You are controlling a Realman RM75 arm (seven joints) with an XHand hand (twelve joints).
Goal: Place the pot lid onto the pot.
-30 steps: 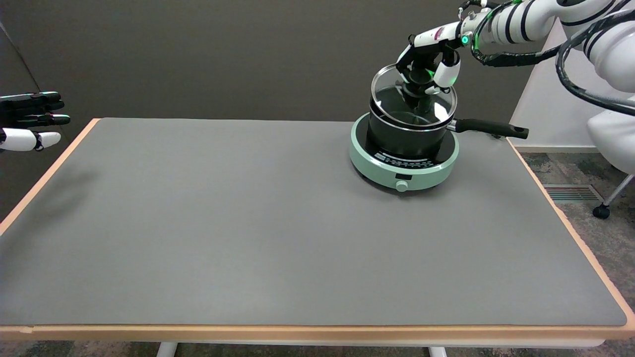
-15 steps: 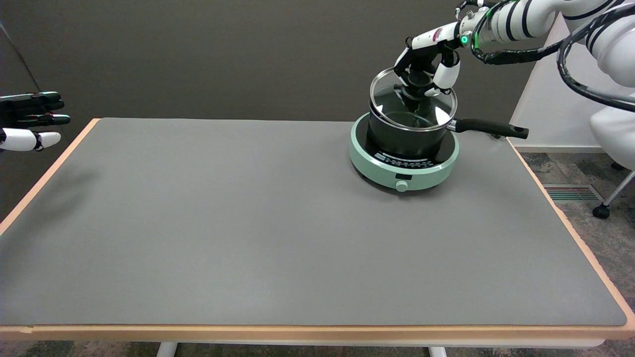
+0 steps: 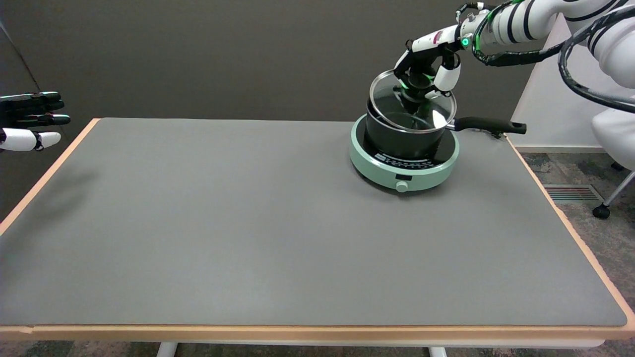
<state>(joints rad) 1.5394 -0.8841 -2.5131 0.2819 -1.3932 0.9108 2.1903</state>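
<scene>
R hand (image 3: pixel 425 74) grips knob of glass pot lid (image 3: pixel 412 101), fingers curled round it from above. Lid sits tilted over black pot (image 3: pixel 402 139), far edge raised, near-right edge at pot rim; can't tell if touching. Pot stands on green induction hob (image 3: pixel 403 166) at far right of grey table (image 3: pixel 248 223), handle (image 3: pixel 488 125) pointing right. R arm (image 3: pixel 511 20) reaches in from upper right.
</scene>
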